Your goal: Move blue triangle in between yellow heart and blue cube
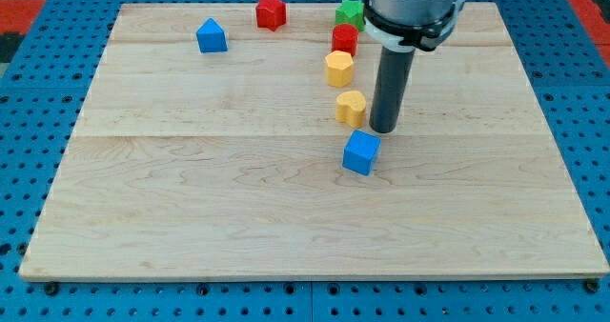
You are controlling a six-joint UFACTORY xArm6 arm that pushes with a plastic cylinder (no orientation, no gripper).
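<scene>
The blue triangle (pixel 212 36) lies near the board's top left. The yellow heart (pixel 351 107) lies right of the board's middle. The blue cube (pixel 361 152) lies just below the heart, apart from it by a narrow gap. My tip (pixel 384 130) stands just right of the yellow heart and just above the blue cube's right corner, far from the blue triangle. I cannot tell whether it touches either block.
A yellow hexagon (pixel 339 68) lies above the heart, with a red cylinder (pixel 344 39) and a green star (pixel 350 13) above that. A red star (pixel 271 11) lies at the top middle. The wooden board (pixel 191 208) rests on a blue perforated table.
</scene>
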